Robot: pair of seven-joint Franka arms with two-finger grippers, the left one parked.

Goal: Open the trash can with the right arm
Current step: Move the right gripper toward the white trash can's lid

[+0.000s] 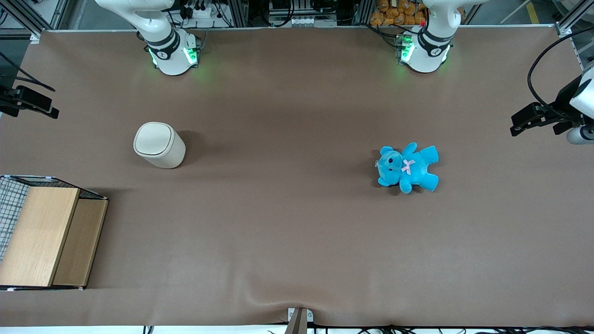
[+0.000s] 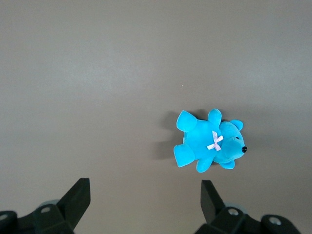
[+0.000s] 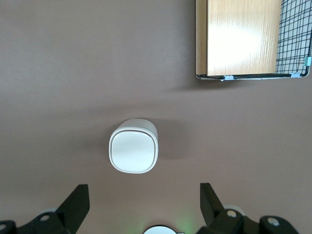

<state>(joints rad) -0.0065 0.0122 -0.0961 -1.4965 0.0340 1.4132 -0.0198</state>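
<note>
We see the claw [image 3: 141, 204] high above the worktop [image 1: 287, 222], its fingers wide apart and holding nothing. Under it stands the trash can [image 3: 133, 146], upright with the lid closed. Near it sits a wooden box [image 3: 243, 38]; a blue teddy [image 1: 408, 167] lies toward the parked arm's end.
</note>
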